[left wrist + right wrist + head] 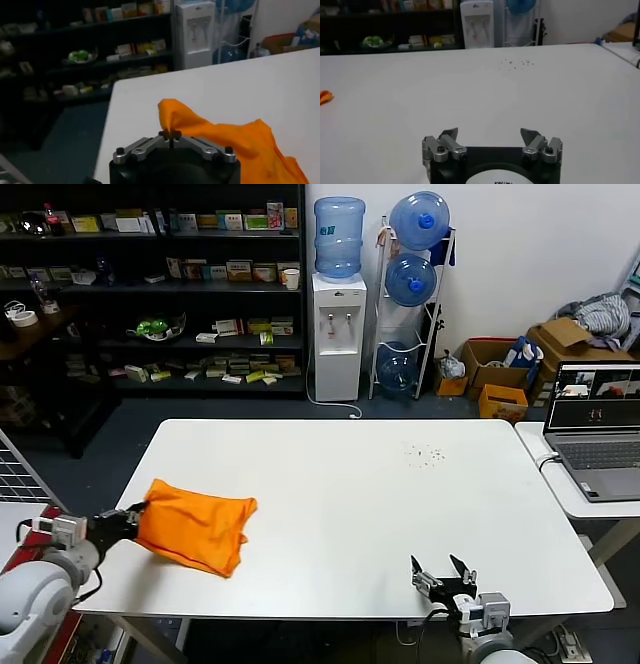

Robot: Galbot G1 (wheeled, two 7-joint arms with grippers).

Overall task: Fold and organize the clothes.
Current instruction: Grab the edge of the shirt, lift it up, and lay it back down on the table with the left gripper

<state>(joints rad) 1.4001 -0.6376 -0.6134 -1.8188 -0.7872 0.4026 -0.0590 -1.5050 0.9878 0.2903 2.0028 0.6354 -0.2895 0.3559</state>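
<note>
The clothes are one bright orange T-shirt [197, 526], spread out loosely and rumpled near the table's front left corner. My left gripper [133, 515] is shut on its left edge; in the left wrist view the fingertips [170, 134] pinch a raised peak of orange cloth [225, 137]. My right gripper [442, 570] hovers open over the front right edge of the table, far from the shirt, with nothing between its fingers [449, 135]. Only a sliver of the shirt [324, 96] shows at the edge of the right wrist view.
The white table [380, 484] has a patch of small dark specks [424, 453] at its back right. A laptop [595, 429] sits on a side table at the right. Shelves, a water dispenser [337, 334] and boxes stand behind.
</note>
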